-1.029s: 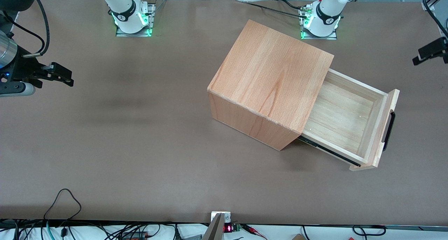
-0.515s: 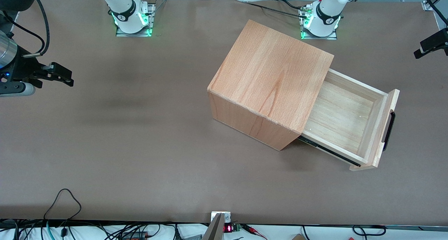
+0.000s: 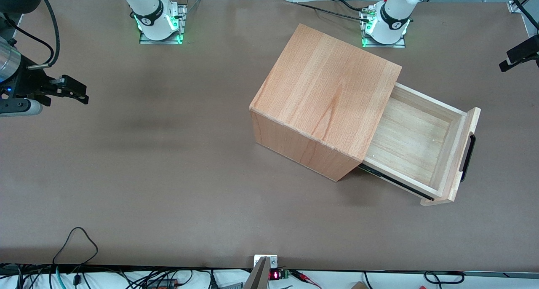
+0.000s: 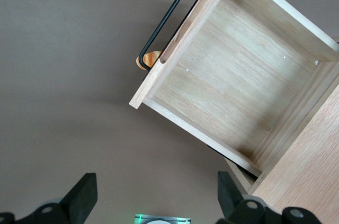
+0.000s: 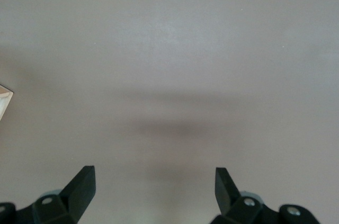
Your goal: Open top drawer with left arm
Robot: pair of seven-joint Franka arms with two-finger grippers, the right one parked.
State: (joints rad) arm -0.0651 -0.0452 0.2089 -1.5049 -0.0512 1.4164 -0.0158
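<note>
The top drawer (image 3: 414, 139) of the big wooden cube (image 3: 328, 99) stands pulled far out, its pale inside bare. A slim black bar handle (image 3: 467, 152) runs along its front panel. My left gripper (image 3: 511, 58) hangs high at the working arm's end of the table, farther from the front camera than the handle and well clear of it. From the wrist, the drawer (image 4: 233, 81) and its handle (image 4: 164, 25) lie below, and the gripper (image 4: 156, 195) is open with only bare table between its fingers (image 4: 85, 195).
The brown table (image 3: 168, 154) spreads around the cube. The working arm's base (image 3: 389, 23) with green lights stands just past the cube, away from the front camera. A small orange rounded thing (image 4: 148, 59) peeks out on the table under the handle.
The left gripper has drifted a little away from the front camera and then held almost still. Drawer and cube have not moved.
</note>
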